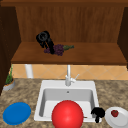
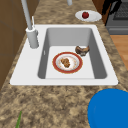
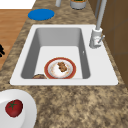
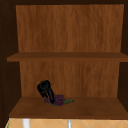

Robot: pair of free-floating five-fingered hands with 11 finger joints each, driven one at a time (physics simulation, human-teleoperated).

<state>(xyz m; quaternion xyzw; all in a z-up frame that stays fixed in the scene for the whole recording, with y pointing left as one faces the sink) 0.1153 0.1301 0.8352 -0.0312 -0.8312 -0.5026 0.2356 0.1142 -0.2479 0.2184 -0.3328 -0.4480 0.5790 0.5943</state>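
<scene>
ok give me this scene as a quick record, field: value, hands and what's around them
left robot hand: on the lower cabinet shelf, fingers pointing down onto the bunch of purple grapes
right robot hand: low at the sink's front right corner, beside the white plate, fingers curled, holding nothing
white plate: holds a tomato
sink: red-rimmed plate with brown food, a brown item beside it
faucet: behind the basin
counter: blue plate at left, potted plant behind it

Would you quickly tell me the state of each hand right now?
Left hand: at the grapes on the shelf; grip cannot be told.
Right hand: at the sink's front right corner, holding nothing.
</scene>
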